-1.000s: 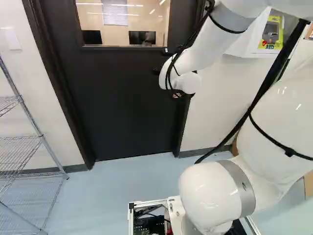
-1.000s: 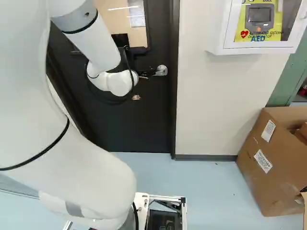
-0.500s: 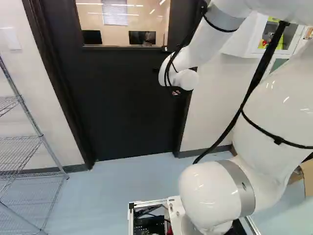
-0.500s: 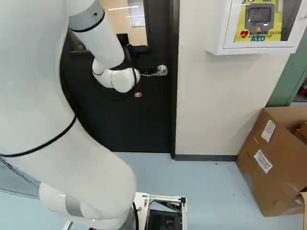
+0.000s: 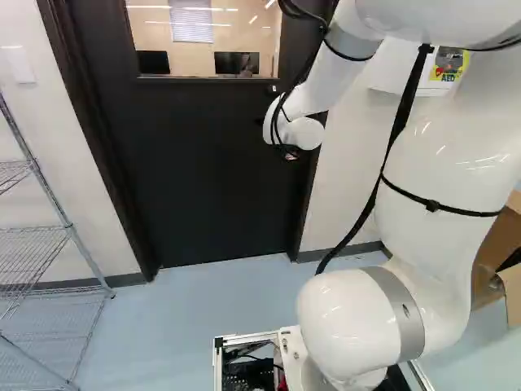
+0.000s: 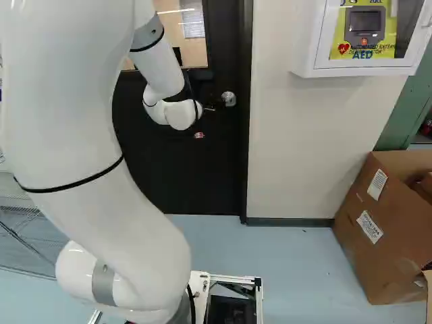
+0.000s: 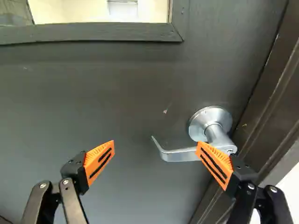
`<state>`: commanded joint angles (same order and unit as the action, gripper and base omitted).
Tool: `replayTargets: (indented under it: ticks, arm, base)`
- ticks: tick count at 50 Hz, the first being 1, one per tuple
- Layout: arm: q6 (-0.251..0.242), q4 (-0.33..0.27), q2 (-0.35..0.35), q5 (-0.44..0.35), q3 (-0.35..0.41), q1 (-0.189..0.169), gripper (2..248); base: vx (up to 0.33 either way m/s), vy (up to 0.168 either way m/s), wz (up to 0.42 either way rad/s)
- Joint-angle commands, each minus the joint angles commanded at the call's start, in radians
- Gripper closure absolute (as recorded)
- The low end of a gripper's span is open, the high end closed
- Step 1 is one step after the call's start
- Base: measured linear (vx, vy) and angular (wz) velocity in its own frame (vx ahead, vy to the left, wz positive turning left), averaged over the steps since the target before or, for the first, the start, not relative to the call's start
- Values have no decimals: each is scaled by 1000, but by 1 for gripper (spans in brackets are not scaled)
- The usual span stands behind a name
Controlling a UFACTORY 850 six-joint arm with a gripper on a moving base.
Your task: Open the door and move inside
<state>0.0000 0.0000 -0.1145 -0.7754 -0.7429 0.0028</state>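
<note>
"What's different now?"

"The arm [image 5: 435, 155] has swung in its upper links, and its wrist [image 6: 181, 113] has edged nearer the door [image 7: 107, 98]. The base has stayed put; the door sits just where it did in both base views."

"And the door itself?"

"Unchanged, shut in its frame [image 7: 289, 84]. The handle [image 7: 180, 155] is on the side close to that frame, its bar reaching out level, or nearly so."

"Where's the pincer [image 7: 156, 145]?"

"Facing the handle, spread wide, with nothing pinched. From the wrist, the bar's free tip shows between the fingers, while one orange pad [image 7: 215, 163] covers part of the bar nearer its pivot. I can't tell whether that pad touches it."

"So what does the shift buy us?"

"Reach, I'd say. This looks like the approach, with the opening still to come. Next it probably needs to centre on the bar, then close or press down to work the latch."

"Any worry?"

"That covering pad could bump the handle if it drives straight in. I'd shift sideways first."
</note>
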Motion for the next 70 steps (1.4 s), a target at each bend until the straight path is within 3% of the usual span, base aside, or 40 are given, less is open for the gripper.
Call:
replayTargets:
  ticks: [49, 70]
  arm:
    - [0, 0, -78, 0, 11, 0, 3]
    - [0, 0, 27, 0, 95, -15, 3]
  base:
    - [2, 0, -1]
    - [0, 0, 0]
